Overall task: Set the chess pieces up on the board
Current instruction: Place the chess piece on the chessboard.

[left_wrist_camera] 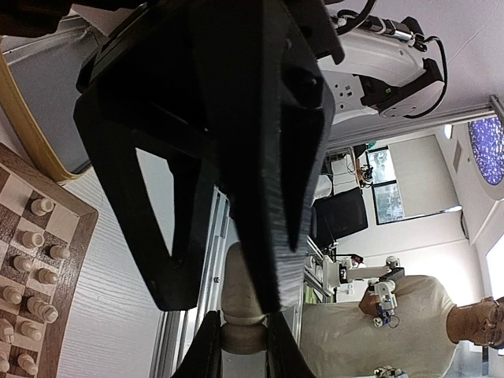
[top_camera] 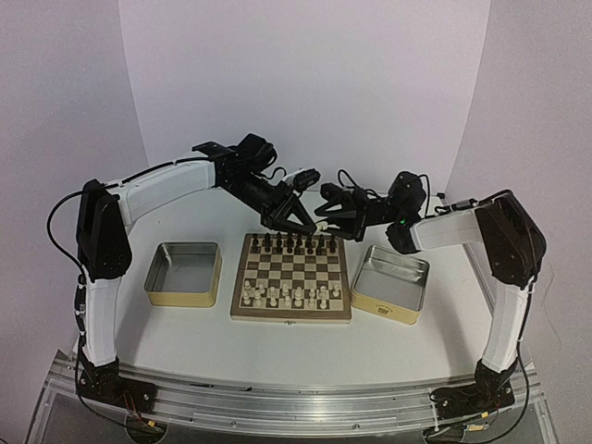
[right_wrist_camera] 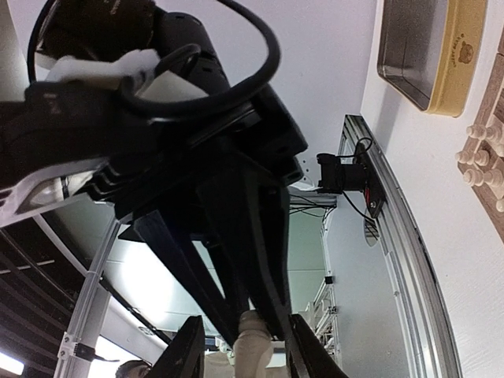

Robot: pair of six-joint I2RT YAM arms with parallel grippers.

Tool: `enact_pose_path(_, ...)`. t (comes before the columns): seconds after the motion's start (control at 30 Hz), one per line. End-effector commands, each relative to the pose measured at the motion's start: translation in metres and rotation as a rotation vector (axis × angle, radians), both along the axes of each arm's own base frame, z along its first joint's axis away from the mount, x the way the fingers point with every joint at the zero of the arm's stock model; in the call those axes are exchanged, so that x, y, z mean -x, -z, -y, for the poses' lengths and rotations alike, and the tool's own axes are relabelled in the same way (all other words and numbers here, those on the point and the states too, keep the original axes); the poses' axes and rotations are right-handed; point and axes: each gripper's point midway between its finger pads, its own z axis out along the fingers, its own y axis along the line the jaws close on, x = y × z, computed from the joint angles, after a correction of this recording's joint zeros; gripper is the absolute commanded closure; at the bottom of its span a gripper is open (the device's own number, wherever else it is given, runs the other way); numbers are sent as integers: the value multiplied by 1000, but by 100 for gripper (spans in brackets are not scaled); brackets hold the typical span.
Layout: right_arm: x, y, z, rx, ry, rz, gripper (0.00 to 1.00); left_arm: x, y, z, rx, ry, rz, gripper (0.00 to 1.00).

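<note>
Left wrist, cream piece (left_wrist_camera: 242,303) sideways, base pinched

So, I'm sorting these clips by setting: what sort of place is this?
Probably a robotics lab or test cell: two robot arms on an aluminium rail at a white table's edge, a curved pale backdrop, and a square wooden chessboard staged between two rectangular metal tins.

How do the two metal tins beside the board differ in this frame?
The left tin lies squarely, its sides in line with the board; the right tin sits turned at an angle. The left tin lies clear of both arms; the right tin lies partly under the right arm. Both show yellowish sides and look empty.
</note>
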Motion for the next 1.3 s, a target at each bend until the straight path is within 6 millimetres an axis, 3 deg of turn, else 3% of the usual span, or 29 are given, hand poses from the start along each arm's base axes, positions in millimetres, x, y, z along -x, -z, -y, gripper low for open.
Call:
enact_pose_path(0.0,14,-37,9,-106,-15,155,66,4,-29,-6,52,7,64,100)
enact_pose_path(0.4,28,-34,19,-86,-42,166,66,-3,-31,-14,52,-16,76,100)
enact_pose_path(0.87,27,-45,14,-101,-61,203,70,-4,-25,-12,44,-14,52,100)
enact_pose_path(1.27,26,-39,5,-88,-95,193,80,-5,-23,-11,45,-12,46,100)
